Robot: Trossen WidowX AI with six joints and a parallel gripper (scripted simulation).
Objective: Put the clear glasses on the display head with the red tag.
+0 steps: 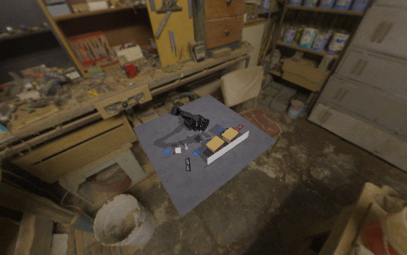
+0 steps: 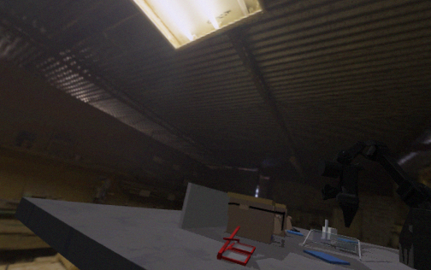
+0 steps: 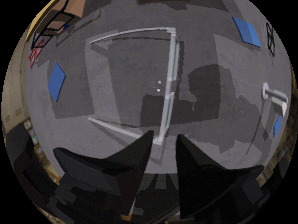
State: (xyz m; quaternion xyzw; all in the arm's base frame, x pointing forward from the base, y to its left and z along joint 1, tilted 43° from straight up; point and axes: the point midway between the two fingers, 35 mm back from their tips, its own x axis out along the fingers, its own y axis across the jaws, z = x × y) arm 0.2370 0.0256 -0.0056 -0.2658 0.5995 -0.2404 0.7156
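Clear glasses [image 1: 207,137] [image 2: 333,242] [image 3: 170,82]: on the mat, temples spread, ungrasped.
Gripper [image 1: 200,136] [image 2: 347,225] [image 3: 165,136]: partly parted, nothing held, above the glasses.
Done: apparently only the approach.
Left: grasp, lift, seat, release.

Bent over the counter, pincer [image 1: 200,130] [image 2: 348,225] [image 3: 165,136] pointing down, fingers slightly parted, tips toward six o'clock in the wrist view.
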